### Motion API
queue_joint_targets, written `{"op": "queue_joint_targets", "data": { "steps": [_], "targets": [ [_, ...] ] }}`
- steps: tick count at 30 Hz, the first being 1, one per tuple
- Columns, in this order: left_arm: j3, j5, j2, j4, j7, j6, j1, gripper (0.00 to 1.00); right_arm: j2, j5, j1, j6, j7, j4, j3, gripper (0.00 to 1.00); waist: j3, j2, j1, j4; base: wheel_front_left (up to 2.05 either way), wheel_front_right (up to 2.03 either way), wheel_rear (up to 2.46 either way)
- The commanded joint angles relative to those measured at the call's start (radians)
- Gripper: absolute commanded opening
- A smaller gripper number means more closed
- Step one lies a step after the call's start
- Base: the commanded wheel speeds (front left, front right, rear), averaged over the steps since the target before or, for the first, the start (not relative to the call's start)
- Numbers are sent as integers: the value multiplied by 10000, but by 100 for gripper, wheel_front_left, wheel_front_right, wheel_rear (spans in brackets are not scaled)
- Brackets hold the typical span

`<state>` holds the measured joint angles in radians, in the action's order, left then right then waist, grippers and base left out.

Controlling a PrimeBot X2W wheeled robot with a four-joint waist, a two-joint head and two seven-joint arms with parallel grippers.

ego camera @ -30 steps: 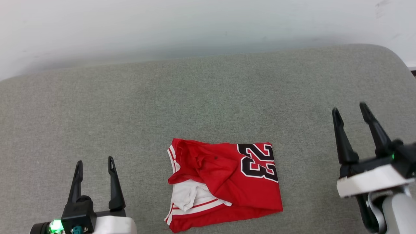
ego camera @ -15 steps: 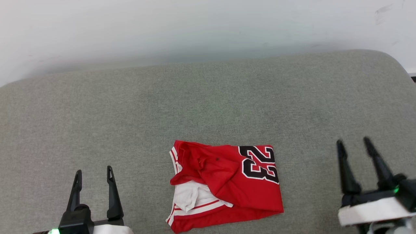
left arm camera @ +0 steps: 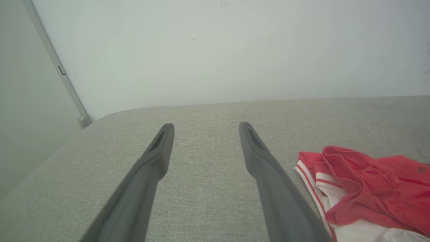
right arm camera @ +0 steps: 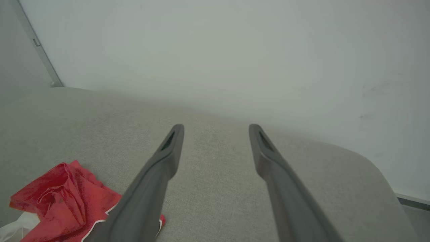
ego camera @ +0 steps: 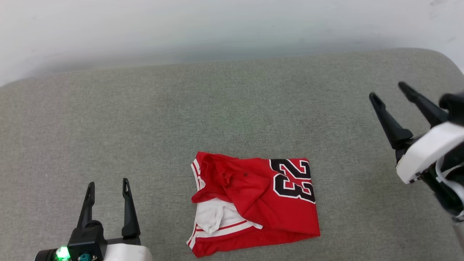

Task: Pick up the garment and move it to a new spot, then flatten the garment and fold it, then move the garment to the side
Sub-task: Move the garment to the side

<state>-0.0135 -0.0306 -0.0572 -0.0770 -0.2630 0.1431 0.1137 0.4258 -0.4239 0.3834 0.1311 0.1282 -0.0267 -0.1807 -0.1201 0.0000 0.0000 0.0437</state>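
Observation:
The garment (ego camera: 253, 204), a red jersey with white sleeve fabric, striped trim and a black-and-white "23", lies folded in a rough rectangle on the grey cushion near the front middle. It also appears at the right edge of the left wrist view (left arm camera: 369, 181) and the lower left of the right wrist view (right arm camera: 67, 198). My left gripper (ego camera: 107, 183) stands open at the lower left, well left of the garment, nothing between its fingers (left arm camera: 158, 158). My right gripper (ego camera: 388, 90) hangs open at the far right, raised and tilted left, empty, clear of the garment.
The grey fabric cushion (ego camera: 145, 116) spans the view with a rounded right corner (ego camera: 442, 61). A pale wall (ego camera: 217, 25) rises behind it. A grey vertical strip (left arm camera: 57, 67) runs down the wall at the left.
My right gripper dropped low half a second ago, then rose and tilted leftward to sit higher at the right edge. The garment and left gripper stay put; the camera shifted slightly.

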Motion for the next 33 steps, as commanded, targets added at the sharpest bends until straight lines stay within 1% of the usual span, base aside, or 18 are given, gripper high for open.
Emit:
{"op": "queue_joint_targets", "data": {
  "steps": [1,4,7,10,12,16,22,23,24,29,33],
  "targets": [
    [-17,38,8,14,-22,-23,-146,100,468,-982,392,-8,1212,-108,-436,100,-68,0,0,-53,0,0,0],
    [-29,15,19,7,-22,-52,-227,100,1009,-2721,585,-8,3208,-369,-891,100,-186,0,0,-120,0,0,0],
    [22,16,30,2,-22,-83,-347,100,1194,-4335,527,-6,4913,-733,-1044,100,-355,0,0,-200,0,0,0],
    [157,41,41,35,-22,-105,-537,100,1257,-5299,334,-6,5941,-1049,-1140,100,-567,0,0,-385,0,0,0],
    [221,40,40,51,-22,-122,-695,100,1187,-5749,214,-6,6327,-1204,-1241,100,-740,0,0,-515,0,0,0],
    [375,21,54,54,-22,-138,-1011,100,849,-6298,103,-6,6621,-1650,-1461,100,-1095,0,0,-773,0,0,0],
    [543,-48,66,67,-22,-107,-1394,100,158,-6584,365,-6,6366,-2382,-1934,100,-1617,0,0,-1077,0,0,0],
    [543,-48,66,67,-22,-107,-1394,100,158,-6584,365,-6,6366,-2382,-1934,100,-1617,0,0,-1077,0,0,0],
    [566,-49,67,76,-22,-108,-1444,100,25,-6679,379,-6,6352,-2547,-2029,100,-1692,0,0,-1111,0,0,0],
    [689,-57,67,149,-22,-157,-1709,100,-205,-6567,271,-18,6277,-3234,-2877,100,-1995,0,0,-1320,0,0,0],
    [711,-61,72,196,-22,-116,-1828,100,-123,-6358,113,-66,6181,-3666,-3614,100,-2041,0,0,-1399,0,0,0]
  ]
}}
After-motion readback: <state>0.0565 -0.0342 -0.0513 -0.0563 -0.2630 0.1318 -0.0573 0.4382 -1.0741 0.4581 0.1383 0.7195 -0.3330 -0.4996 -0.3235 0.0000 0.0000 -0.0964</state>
